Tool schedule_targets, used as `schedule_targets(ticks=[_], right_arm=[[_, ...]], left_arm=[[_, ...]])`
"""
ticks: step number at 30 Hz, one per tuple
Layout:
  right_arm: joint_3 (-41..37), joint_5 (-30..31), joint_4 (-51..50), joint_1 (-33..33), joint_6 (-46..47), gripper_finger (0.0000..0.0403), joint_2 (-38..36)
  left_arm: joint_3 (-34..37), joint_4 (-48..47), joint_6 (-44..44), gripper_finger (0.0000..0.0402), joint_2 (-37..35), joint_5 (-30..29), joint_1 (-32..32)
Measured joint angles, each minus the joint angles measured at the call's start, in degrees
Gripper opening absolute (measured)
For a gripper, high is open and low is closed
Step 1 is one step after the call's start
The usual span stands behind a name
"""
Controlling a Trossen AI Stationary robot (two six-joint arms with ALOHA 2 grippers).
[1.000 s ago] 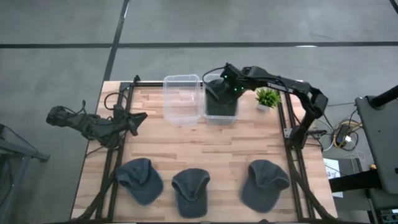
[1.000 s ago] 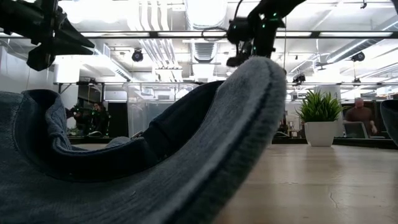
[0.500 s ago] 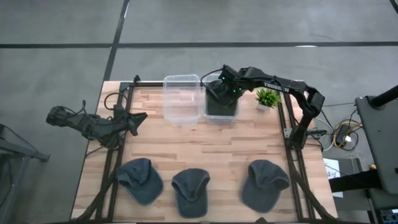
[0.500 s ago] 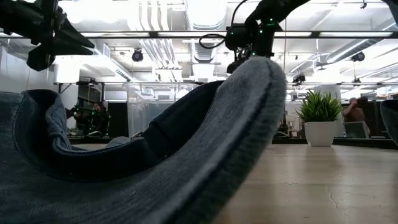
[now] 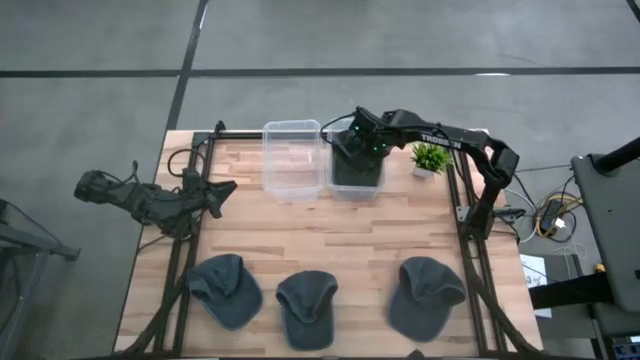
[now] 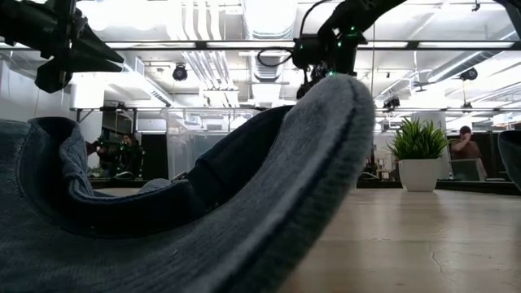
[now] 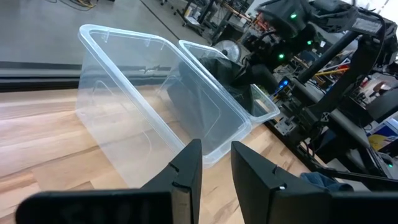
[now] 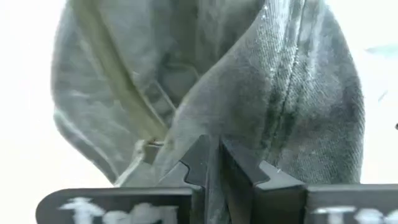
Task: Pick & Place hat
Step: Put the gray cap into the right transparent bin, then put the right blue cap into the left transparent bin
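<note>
Three dark grey hats lie along the table's near edge (image 5: pixel 225 290) (image 5: pixel 307 308) (image 5: pixel 425 295); the brim of one fills the low view (image 6: pixel 269 187). A fourth dark hat (image 5: pixel 358 172) sits in the right clear bin (image 5: pixel 378 190). My right gripper (image 5: pixel 352 140) (image 8: pixel 217 155) hovers over that bin's far part, shut on this hat (image 8: pixel 280 93). My left gripper (image 5: pixel 228 187) (image 7: pixel 216 158) waits above the table's left edge, open by a narrow gap, pointing at the empty left bin (image 7: pixel 143 118). My right gripper pinches a ridge of the hat's cloth (image 8: pixel 214 127) between its two fingers (image 8: pixel 198 163), coming from above and pointing down into the right bin. The hat spreads out beyond the fingertips inside the bin. I cannot tell how many layers are held.
The empty clear bin (image 5: pixel 293 158) stands right beside the filled one at the far edge. A small potted plant (image 5: pixel 430 158) sits to the right of the bins. Bare wood (image 5: pixel 330 235) lies between the bins and the row of hats.
My right gripper has sunk a little above the right bin and stayed shut. The three near hats and my left arm have kept still.
</note>
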State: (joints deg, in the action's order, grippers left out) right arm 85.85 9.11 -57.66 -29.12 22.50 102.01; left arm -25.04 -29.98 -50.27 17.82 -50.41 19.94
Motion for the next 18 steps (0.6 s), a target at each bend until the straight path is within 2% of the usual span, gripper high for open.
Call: schedule_targets(ticks=[8, 11, 15, 18], right_arm=[[3.46, -0.10, -0.86, 2.00, 0.14, 0.0031, -10.82], [3.02, -0.10, -4.70, 3.60, 1.65, 0.0031, -16.66], [1.51, -0.36, -12.95, 7.92, 6.37, 0.0031, -24.33], [-0.38, -0.36, -15.52, 13.50, 11.62, 0.0031, -29.76]], left_arm=[[0.00, 0.01, -0.65, 0.0078, 0.01, 0.00, 0.00], [0.00, 0.02, -0.74, 0.0078, 0.09, 0.00, 0.00], [0.00, 0.00, -1.10, 0.0078, 0.26, 0.00, 0.00], [0.00, 0.01, -1.22, 0.0078, 0.43, 0.00, 0.00]])
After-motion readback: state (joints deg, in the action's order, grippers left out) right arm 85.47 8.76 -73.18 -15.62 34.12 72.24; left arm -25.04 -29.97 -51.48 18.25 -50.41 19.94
